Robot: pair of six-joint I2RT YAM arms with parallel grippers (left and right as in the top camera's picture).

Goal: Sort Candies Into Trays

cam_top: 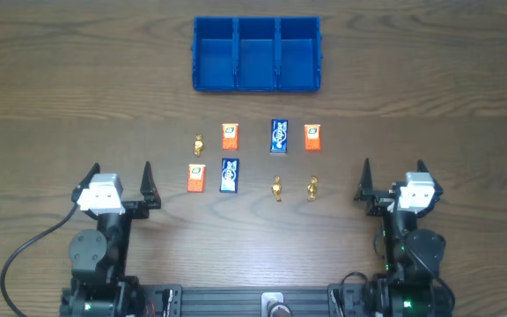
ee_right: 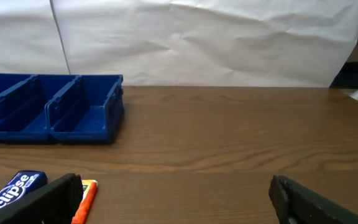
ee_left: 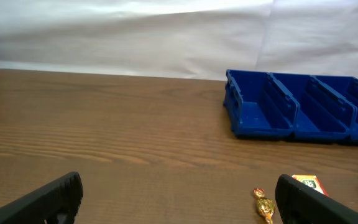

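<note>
A blue tray (cam_top: 255, 86) with three compartments stands at the far middle of the table, and all three look empty. In front of it lie loose candies: three orange packs (cam_top: 231, 136) (cam_top: 312, 136) (cam_top: 197, 177), two blue packs (cam_top: 279, 136) (cam_top: 230, 174) and three gold-wrapped sweets (cam_top: 198, 143) (cam_top: 277, 188) (cam_top: 312, 187). My left gripper (cam_top: 121, 167) stands open and empty to the left of the candies. My right gripper (cam_top: 393, 165) stands open and empty to their right. The left wrist view shows the tray (ee_left: 263, 127), a gold sweet (ee_left: 264, 204) and an orange pack (ee_left: 309, 183). The right wrist view shows the tray (ee_right: 82, 132), a blue pack (ee_right: 14, 191) and an orange pack (ee_right: 87, 196).
The wooden table (cam_top: 60, 88) lies bare to the left and right of the tray and the candies. A white backdrop (ee_left: 166, 31) hangs behind the table's far edge.
</note>
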